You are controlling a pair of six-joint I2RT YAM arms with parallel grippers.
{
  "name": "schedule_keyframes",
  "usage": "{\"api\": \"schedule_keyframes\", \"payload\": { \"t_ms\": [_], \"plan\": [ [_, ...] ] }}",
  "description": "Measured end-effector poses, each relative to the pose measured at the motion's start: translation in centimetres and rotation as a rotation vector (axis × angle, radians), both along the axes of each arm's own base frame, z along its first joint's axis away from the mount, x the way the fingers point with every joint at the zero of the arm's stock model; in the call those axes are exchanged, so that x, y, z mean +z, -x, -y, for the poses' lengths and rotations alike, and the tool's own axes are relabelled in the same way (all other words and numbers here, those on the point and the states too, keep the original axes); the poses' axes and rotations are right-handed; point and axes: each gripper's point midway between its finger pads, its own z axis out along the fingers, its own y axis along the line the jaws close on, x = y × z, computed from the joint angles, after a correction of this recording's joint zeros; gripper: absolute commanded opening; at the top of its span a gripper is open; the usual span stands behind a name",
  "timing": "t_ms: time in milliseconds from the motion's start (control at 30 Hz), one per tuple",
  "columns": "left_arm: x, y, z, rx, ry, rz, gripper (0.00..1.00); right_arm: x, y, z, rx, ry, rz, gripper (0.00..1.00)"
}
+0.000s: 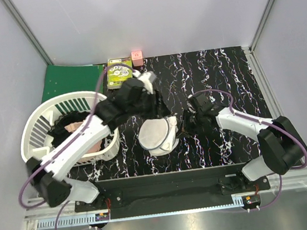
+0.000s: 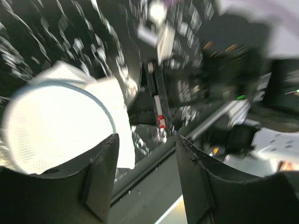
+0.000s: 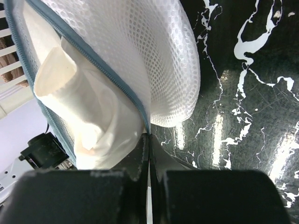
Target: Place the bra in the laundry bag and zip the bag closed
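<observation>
The laundry bag (image 1: 155, 135), a white mesh dome with a grey-blue zipper rim, lies mid-table. In the right wrist view the laundry bag (image 3: 154, 56) gapes open and the white bra shows inside. My right gripper (image 3: 149, 136) is shut on the bag's zipper rim; in the top view my right gripper (image 1: 187, 125) is at the bag's right edge. My left gripper (image 2: 147, 140) is open and empty, and in the top view my left gripper (image 1: 161, 112) hovers at the bag's far edge. Black fabric lies in the basket.
A white slatted basket (image 1: 34, 127) at the left holds a pale pink garment (image 1: 78, 127). A green mat (image 1: 68, 80), a small green box (image 1: 119, 72) and a pink block (image 1: 137, 56) sit at the back. The enclosure's walls close in the sides.
</observation>
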Motion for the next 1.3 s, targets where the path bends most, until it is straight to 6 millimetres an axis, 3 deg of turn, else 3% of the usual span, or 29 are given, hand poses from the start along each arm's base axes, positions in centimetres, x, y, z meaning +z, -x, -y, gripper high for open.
{"api": "schedule_keyframes", "payload": {
  "t_ms": [100,167,267,433,700,967,1133,1233,1300],
  "plan": [
    [-4.0,1.1,2.4,-0.078,-0.081,-0.088,0.32,0.4,0.0,0.0,0.0,0.001,-0.002,0.0],
    [-5.7,2.1,3.3,-0.116,-0.113,-0.127,0.3,0.6,0.1,0.1,0.0,0.002,-0.003,0.0],
    [-6.3,3.2,4.3,-0.161,-0.112,-0.155,0.24,1.1,0.2,0.1,-0.001,0.002,-0.002,0.0],
    [-6.3,2.9,5.3,-0.17,-0.077,-0.158,0.16,1.5,0.1,0.2,-0.009,0.004,0.006,0.0],
    [-12.5,2.9,5.3,-0.155,-0.146,-0.241,0.11,2.8,0.4,0.5,-0.021,0.002,0.021,0.0],
    [-16.3,3.3,6.1,-0.174,-0.101,-0.286,0.1,2.1,1.2,2.4,-0.061,0.077,-0.022,0.0],
    [-16.5,3.2,6.7,-0.195,-0.085,-0.28,0.39,2.6,1.4,2.9,-0.071,0.075,-0.019,0.0],
    [-15.3,3.1,6.1,-0.195,-0.091,-0.269,0.42,2.7,1.6,3.1,-0.073,0.079,-0.024,0.0],
    [-13.5,3.1,6.4,-0.207,-0.063,-0.247,0.39,2.8,1.5,3.0,-0.072,0.073,-0.021,0.0]
  ]
}}
